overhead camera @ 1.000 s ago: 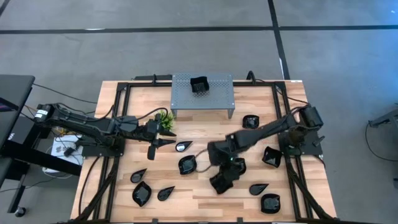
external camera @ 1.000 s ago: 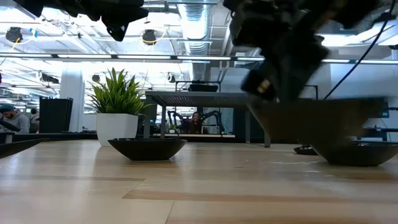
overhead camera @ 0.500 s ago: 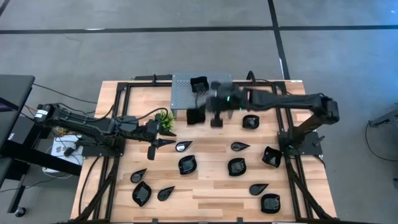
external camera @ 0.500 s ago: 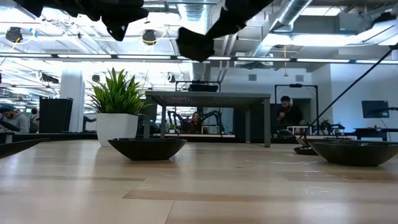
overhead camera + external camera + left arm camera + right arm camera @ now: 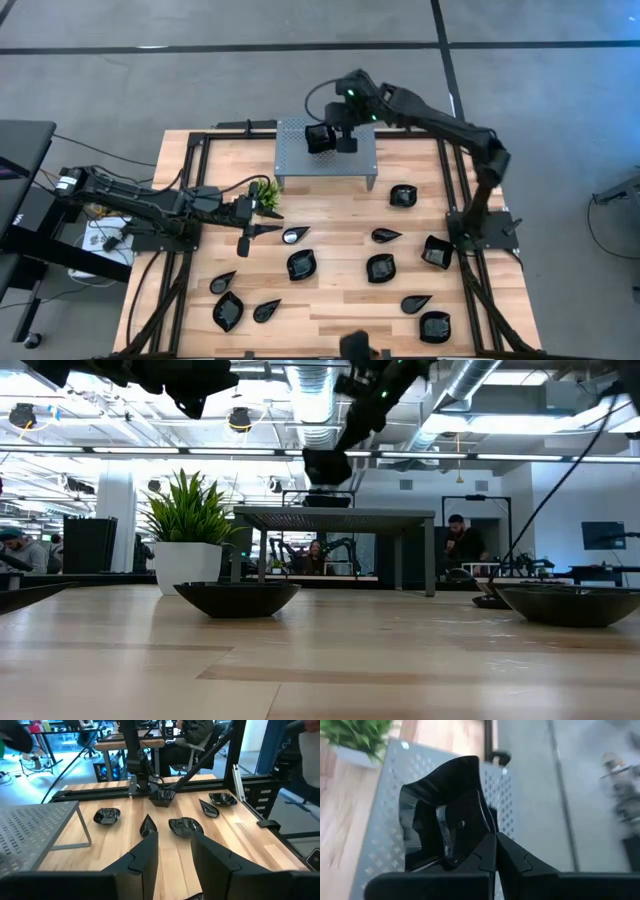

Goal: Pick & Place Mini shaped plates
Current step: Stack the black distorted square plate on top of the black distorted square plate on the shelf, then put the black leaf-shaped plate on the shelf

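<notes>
Several mini shaped plates, glossy black, lie on the wooden table, among them squarish ones (image 5: 298, 265) (image 5: 380, 268) and a leaf-shaped one (image 5: 385, 236). My right gripper (image 5: 336, 138) hangs over the grey perforated stand (image 5: 355, 158) at the far edge, shut on a squarish plate (image 5: 445, 815). In the low view this plate (image 5: 325, 465) hangs above another plate (image 5: 326, 501) that rests on the stand's top. My left gripper (image 5: 262, 231) hovers open near the plant (image 5: 265, 192), with nothing between its fingers (image 5: 150, 852). My right gripper pinches the squarish plate's rim (image 5: 481, 840) between its two fingers. The fingers slant down over the stand, pointing toward the table's left. The plate is tilted, with its hollow toward the wrist camera. It is lifted clear above the stand.
A black frame (image 5: 190, 160) runs around the table's edges. More plates lie at the right (image 5: 403, 196) (image 5: 436, 252) (image 5: 435, 325) and near left (image 5: 228, 311) (image 5: 222, 282). Bare wood shows between the stand and the middle plates.
My right gripper has risen from the table's near middle and swung toward the far edge, carrying the squarish plate clear of the table to above the stand. It has tipped less steeply and stayed shut.
</notes>
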Controlling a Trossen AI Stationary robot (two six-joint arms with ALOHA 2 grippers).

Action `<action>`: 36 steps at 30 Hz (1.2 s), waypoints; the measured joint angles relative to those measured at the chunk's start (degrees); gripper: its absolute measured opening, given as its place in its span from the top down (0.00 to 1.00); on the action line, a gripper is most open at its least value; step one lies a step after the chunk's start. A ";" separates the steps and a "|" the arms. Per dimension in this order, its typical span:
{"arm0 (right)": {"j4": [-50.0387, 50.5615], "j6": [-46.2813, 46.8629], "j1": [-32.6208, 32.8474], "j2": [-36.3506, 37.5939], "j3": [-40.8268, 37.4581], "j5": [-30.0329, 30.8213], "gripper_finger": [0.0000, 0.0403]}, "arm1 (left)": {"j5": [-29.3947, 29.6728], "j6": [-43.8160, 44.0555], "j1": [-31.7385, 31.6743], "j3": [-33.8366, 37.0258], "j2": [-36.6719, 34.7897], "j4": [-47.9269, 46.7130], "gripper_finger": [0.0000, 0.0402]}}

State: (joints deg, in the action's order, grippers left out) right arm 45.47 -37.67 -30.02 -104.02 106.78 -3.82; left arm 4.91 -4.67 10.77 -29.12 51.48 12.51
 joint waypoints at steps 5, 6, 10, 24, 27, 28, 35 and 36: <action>3.94 -0.17 -3.31 -7.43 8.96 -3.74 1.00 | 0.00 0.00 -0.01 0.00 0.00 0.00 0.71; 4.99 -0.45 -3.47 -8.54 10.26 -3.74 1.00 | 0.00 -0.01 -0.01 0.00 0.00 -0.02 0.71; 8.52 -1.37 -3.58 -11.96 13.69 -4.60 1.00 | 0.00 0.18 0.01 0.00 0.00 -0.02 0.71; 11.43 -1.51 -2.14 -12.58 14.39 -2.31 0.92 | 0.00 0.39 0.01 0.00 -0.02 -0.02 0.71; 11.75 -1.46 -2.01 -12.58 14.39 -2.26 0.87 | 0.00 0.39 0.01 0.00 -0.01 -0.02 0.71; 11.81 -1.44 -1.93 -12.58 14.39 -2.20 0.86 | 0.00 0.39 0.00 0.00 0.00 -0.02 0.71; 13.31 5.49 0.32 -12.46 14.39 -2.13 0.82 | 0.00 0.42 0.01 0.00 -0.01 0.03 0.71; 14.34 6.02 0.77 -12.25 14.39 -2.13 0.82 | 0.00 0.42 0.00 0.00 -0.01 0.09 0.71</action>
State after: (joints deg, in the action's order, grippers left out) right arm 59.81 -31.66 -29.25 -116.27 121.16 -5.95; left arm 4.91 -4.25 10.78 -29.12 51.47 12.60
